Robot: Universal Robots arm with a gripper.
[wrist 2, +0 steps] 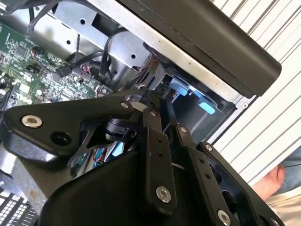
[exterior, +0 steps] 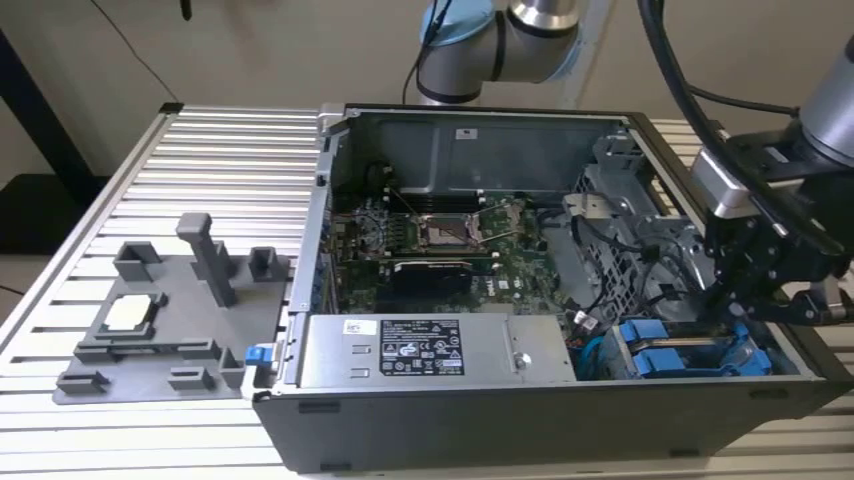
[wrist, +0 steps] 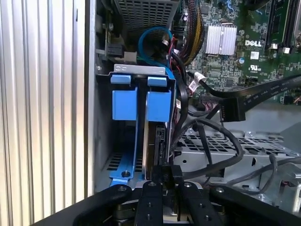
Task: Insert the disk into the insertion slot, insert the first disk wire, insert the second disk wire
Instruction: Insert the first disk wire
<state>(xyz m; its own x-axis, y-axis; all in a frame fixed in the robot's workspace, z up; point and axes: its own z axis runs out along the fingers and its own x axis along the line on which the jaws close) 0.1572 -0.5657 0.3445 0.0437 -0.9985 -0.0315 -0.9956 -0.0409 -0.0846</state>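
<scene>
The disk (wrist: 155,136) stands edge-on in the insertion slot of the grey drive cage (wrist: 141,69), its blue frame handle (wrist: 158,104) showing beside a second blue frame (wrist: 124,103). In the exterior view the blue frames (exterior: 663,358) lie in the case's near right corner, with my gripper (exterior: 738,306) just above them. In both wrist views my gripper (wrist: 165,175) (wrist 2: 162,101) has its fingers close together at the disk's end. They pinch a small black plug (wrist: 169,168) from which a black wire (wrist: 235,153) loops away.
The open case holds a power-supply box (exterior: 420,350) at the front and a green motherboard (exterior: 427,235) behind it. A flat black cable (wrist: 254,92) and loose wires cross near the cage. A grey fixture plate (exterior: 147,330) sits outside the case. A person's hand (wrist 2: 273,181) rests beyond the case wall.
</scene>
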